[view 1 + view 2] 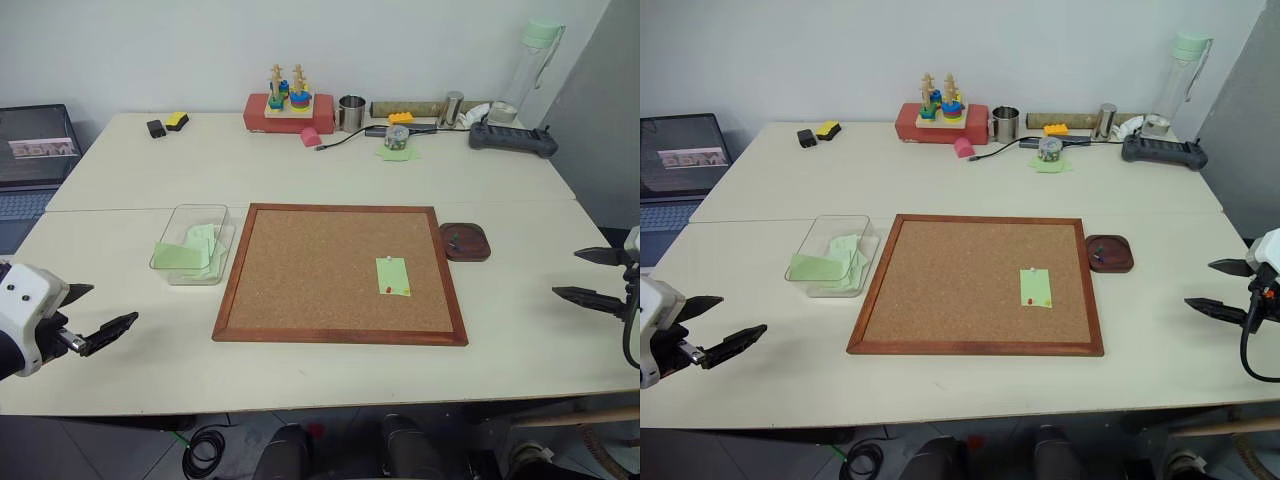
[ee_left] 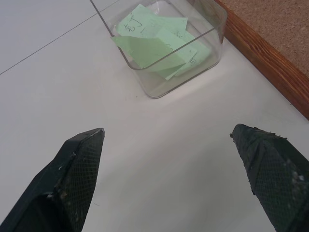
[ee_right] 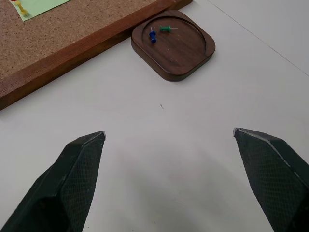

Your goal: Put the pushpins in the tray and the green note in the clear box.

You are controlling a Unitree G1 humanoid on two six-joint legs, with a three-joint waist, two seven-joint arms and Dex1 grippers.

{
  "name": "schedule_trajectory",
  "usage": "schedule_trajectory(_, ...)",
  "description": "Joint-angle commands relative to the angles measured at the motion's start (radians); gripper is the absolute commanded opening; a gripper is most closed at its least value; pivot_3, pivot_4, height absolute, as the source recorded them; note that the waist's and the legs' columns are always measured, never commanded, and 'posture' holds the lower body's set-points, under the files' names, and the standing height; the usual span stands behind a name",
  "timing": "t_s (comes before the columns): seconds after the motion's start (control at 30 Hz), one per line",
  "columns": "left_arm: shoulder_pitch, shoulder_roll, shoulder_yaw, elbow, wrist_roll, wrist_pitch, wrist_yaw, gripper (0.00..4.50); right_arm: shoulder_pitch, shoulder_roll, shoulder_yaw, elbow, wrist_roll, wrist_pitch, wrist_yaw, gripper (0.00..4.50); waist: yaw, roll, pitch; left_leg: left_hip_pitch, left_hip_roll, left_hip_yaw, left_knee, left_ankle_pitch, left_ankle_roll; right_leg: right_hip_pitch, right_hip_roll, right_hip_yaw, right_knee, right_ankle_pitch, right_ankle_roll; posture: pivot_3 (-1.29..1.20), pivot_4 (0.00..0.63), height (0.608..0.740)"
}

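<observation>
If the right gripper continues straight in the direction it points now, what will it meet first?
Probably bare table first, since the open right gripper points downward. Beyond that lies the tray, holding a blue and a green pin, then the corkboard frame. Depth is uncertain.

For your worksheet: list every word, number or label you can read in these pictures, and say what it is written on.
No text can be read for certain.
Green notes in the clear box: handwritten marks, illegible.
Laptop screen: a banner, too blurred.

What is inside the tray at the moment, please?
The tray holds two pushpins, a blue pin and a green pin, side by side. Nothing covers its floor.
</observation>
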Motion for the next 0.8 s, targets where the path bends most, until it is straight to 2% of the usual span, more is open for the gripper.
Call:
schedule_trajectory(0.03, -0.019, -0.011, 0.049, -0.011, -0.019, -0.002, 0.009, 4.5, -0.02, -0.004, -0.01, -0.01, 0.004, -0.008, 0.007, 4.47, 0.0, 0.0, 0.0, 0.0, 0.0, 0.0, 0.0, 0.0, 0.0, 0.0, 0.0, 0.0, 0.0, 0.0, 0.0, 0.0, 0.15, 0.74)
schedule_trajectory(0.37, -0.048, -0.004, 0.02, 0.01, 0.029, -0.015, 0.038, 4.5, -0.017, -0.003, -0.007, -0.017, -0.003, -0.008, 0.007, 4.47, 0.0, 0.0, 0.0, 0.0, 0.0, 0.0, 0.0, 0.0, 0.0, 0.0, 0.0, 0.0, 0.0, 0.001, -0.001, 0.0, 0.15, 0.74)
schedule_trajectory(0.8, -0.078, 0.0, 0.007, 0.035, 0.012, 0.009, 0.012, 4.5, -0.021, 0.004, -0.007, -0.047, 0.005, 0.01, -0.001, 4.47, 0.0, 0.0, 0.0, 0.0, 0.0, 0.0, 0.001, 0.0, 0.0, 0.0, 0.0, 0.0, 0.001, 0.001, -0.001, 0.0, 0.15, 0.74)
